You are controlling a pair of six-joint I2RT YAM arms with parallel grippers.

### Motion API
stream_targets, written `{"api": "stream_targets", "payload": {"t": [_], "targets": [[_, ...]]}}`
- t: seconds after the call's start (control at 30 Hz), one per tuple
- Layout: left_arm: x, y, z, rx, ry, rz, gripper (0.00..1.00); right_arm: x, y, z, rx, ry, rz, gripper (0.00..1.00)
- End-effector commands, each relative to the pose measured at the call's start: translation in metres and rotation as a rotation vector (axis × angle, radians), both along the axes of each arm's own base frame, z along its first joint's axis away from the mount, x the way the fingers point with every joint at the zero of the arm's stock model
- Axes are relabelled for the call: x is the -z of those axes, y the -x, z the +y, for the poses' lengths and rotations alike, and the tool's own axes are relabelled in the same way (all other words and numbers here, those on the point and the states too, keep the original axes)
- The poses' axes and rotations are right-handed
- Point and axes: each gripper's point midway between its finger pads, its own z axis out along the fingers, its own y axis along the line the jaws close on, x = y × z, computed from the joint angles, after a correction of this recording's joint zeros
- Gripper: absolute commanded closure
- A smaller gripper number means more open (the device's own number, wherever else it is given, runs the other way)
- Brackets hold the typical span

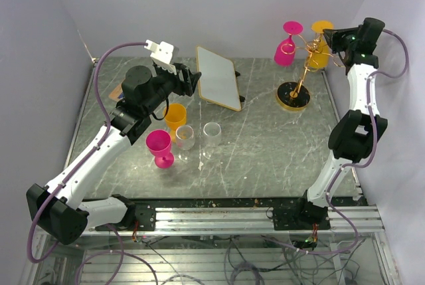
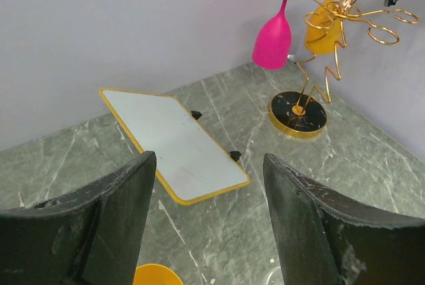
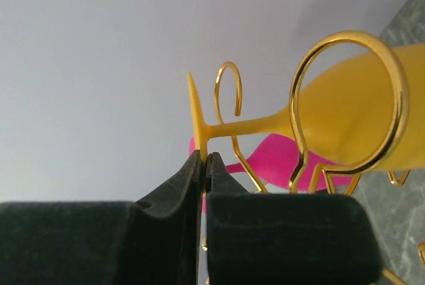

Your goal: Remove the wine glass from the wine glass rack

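Claw of the right arm point(image 3: 203, 160) clamps the foot of the yellow wine glass point(image 3: 358, 109), which hangs upside down on the thin gold wire wine glass rack point(image 1: 297, 101) at the far right of the grey marbled surface point(image 1: 265, 152), while the claw of the left arm point(image 2: 207, 162) gapes wide.

Gold wire on wine glass rack point(image 2: 297, 113), base black with gold rim. On it: yellow wine glass point(image 1: 319, 57), magenta wine glass point(image 1: 285, 52). Dark grey-green marble worktop point(image 1: 265, 149), white veining. White board point(image 1: 218, 77), yellow frame. Black left claw point(image 2: 209, 232), black right claw point(image 3: 204, 160).
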Motion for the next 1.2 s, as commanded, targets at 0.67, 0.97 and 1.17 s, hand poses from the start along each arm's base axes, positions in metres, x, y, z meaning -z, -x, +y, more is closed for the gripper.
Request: {"api": "stream_targets", "payload": {"t": [0.67, 0.97, 1.17], "targets": [[-0.016, 0.003, -0.004, 0.02, 0.025, -0.043, 0.24, -0.069, 0.004, -0.032, -0.074, 0.269, -0.248, 1.0], [-0.016, 0.002, -0.005, 0.02, 0.023, -0.042, 0.24, -0.108, -0.006, -0.023, -0.185, 0.431, -0.425, 1.0], [-0.015, 0.002, -0.004, 0.018, 0.019, -0.04, 0.23, -0.148, 0.018, -0.011, -0.196, 0.5, -0.51, 1.0]]}}
